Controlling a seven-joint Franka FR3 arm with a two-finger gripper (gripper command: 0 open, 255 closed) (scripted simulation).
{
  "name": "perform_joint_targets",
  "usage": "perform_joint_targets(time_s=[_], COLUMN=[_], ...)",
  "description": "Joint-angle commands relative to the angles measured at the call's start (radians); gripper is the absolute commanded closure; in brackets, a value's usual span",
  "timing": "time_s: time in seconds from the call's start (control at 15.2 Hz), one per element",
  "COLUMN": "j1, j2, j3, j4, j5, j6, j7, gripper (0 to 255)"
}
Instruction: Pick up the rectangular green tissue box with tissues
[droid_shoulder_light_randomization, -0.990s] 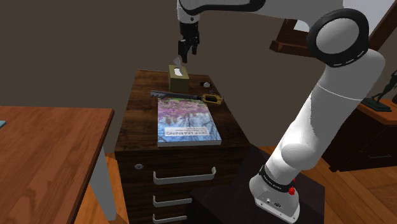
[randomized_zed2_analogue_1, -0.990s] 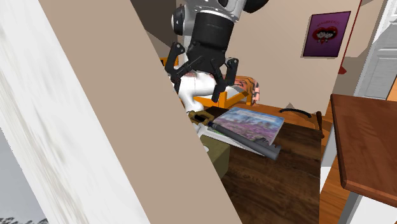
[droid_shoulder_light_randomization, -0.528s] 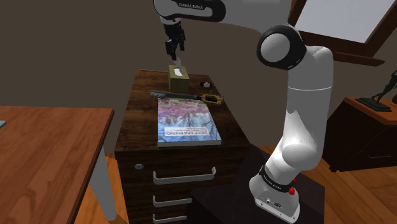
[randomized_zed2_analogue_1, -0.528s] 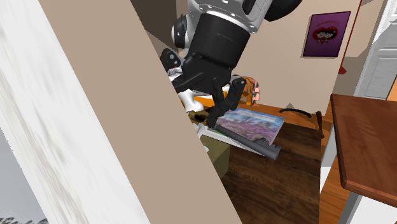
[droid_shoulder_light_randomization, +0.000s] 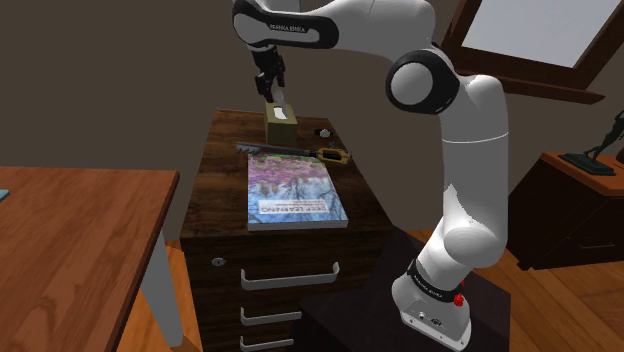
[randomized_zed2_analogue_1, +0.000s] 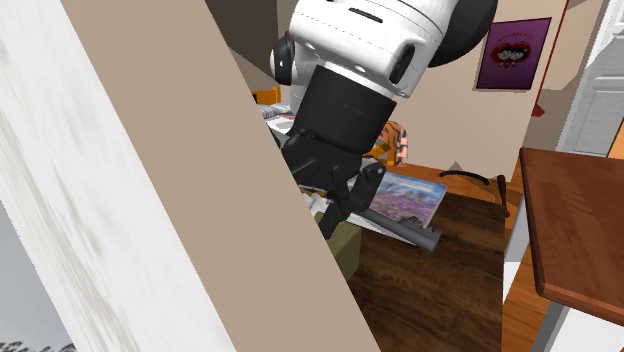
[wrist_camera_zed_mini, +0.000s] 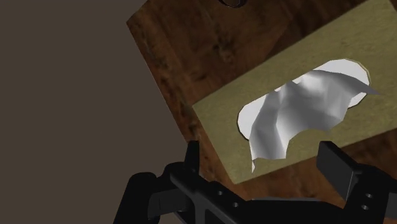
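Descending claw (droid_shoulder_light_randomization: 272, 96) closer over tissue box (droid_shoulder_light_randomization: 282, 125)

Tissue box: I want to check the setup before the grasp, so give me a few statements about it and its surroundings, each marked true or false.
1. The gripper is shut on the tissue box. False: its fingers stand apart over the box, not clasping it.
2. A white tissue sticks out of the box's top. True.
3. The box sits on top of the book. False: it stands on the bare top of the cabinet, beyond the book.
4. The book lies flat on the same cabinet. True.
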Motion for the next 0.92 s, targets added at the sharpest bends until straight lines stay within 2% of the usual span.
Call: perform_joint_targets(time_s=[0.0,0.13,0.2,0.86], j1=[-0.003,-0.003,-0.003,-0.002], j2=[-0.01,-0.01,-0.011,-0.007], j3=[0.001,0.001,0.001,0.001], j4=[-0.048,-0.048,-0.047,-0.03], j5=[0.0,0.0,0.0,0.0], j6=[0.035,0.035,0.035,0.021], j7=[0.014,0.014,0.013,0.009], gripper=[0,0,255,255])
